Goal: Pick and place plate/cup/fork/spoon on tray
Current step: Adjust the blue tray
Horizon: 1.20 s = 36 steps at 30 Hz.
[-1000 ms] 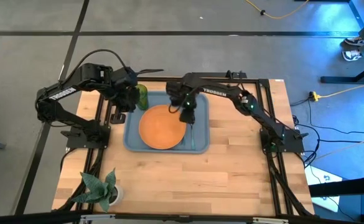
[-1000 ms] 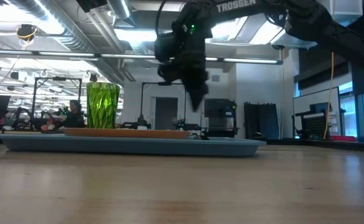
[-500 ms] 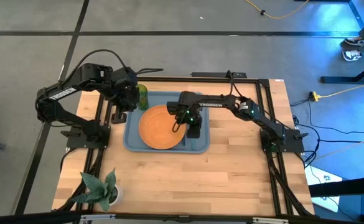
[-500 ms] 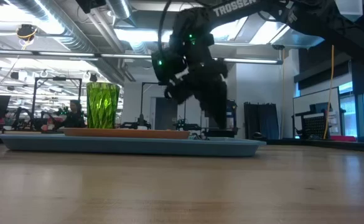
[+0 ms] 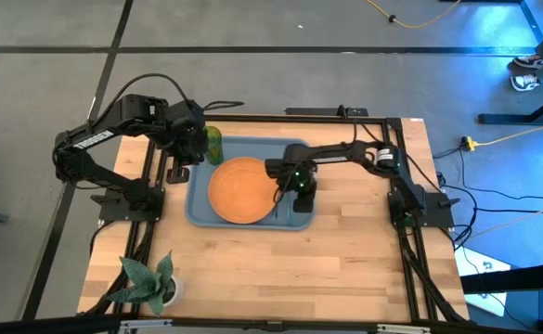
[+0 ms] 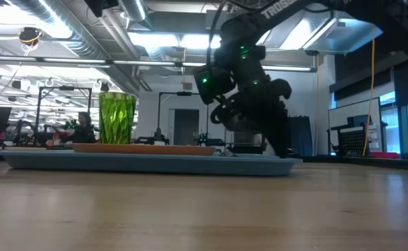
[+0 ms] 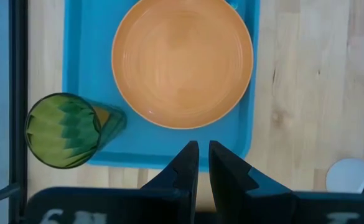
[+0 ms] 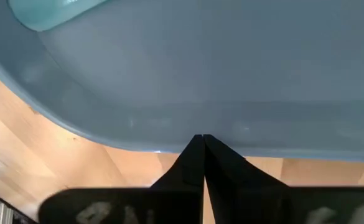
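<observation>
The orange plate (image 5: 241, 188) lies in the blue-grey tray (image 5: 197, 209). The green cup (image 5: 213, 144) stands upright in the tray's far left corner. A light teal handle end (image 8: 51, 12), the spoon's by its colour, lies in the tray; I cannot make out the fork. My right gripper (image 5: 301, 193) is shut and low at the tray's near right corner (image 8: 138, 134), pointing steeply down. My left gripper (image 7: 203, 152) hovers high over the tray's left rim beside the cup, shut to a narrow slit and holding nothing. My right gripper stands with its shut fingertips (image 8: 197, 146) right at the tray's rim (image 8: 169, 146) by the near right corner, slanting down from above. I cannot tell whether they touch the rim.
A leafy plant in a white pot (image 5: 150, 281) stands at the table's near left corner. Bare wood lies right of the tray and in front of it. Dark frame rails run along both side edges of the table.
My right gripper has gone down and toward the table's near right, from above the plate's far right side to the tray's near right corner, tipping steeper as it went. Plate, cup and tray have slid slightly to the right together.
</observation>
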### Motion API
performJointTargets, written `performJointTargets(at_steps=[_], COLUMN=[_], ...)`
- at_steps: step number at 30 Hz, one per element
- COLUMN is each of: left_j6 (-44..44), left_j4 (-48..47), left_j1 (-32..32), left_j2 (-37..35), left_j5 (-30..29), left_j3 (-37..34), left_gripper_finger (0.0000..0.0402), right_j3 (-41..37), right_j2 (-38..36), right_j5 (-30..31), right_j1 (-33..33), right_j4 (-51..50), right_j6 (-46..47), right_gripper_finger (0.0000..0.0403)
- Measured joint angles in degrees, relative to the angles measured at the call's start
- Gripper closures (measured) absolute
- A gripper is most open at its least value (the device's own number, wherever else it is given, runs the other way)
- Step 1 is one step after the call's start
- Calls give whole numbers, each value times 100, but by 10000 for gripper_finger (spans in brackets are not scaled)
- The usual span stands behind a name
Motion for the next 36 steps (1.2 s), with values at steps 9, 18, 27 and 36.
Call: performJointTargets(at_steps=[9,18,27,36], left_j6=[-4,-20,-309,-347], left_j4=[31,93,90,82], left_j1=[0,-2,-2,-2], left_j2=[0,0,0,0], left_j5=[-2,-2,-211,-256], left_j3=[0,2,2,2], left_gripper_finger=[372,372,372,372], right_j3=[-691,-401,-769,-1349], right_j2=[-521,-819,-687,-691], right_j5=[71,73,-149,-171], right_j1=[-70,94,188,327], right_j4=[385,1317,1418,1485], right_j6=[110,228,487,855], right_gripper_finger=[392,397,397,397])
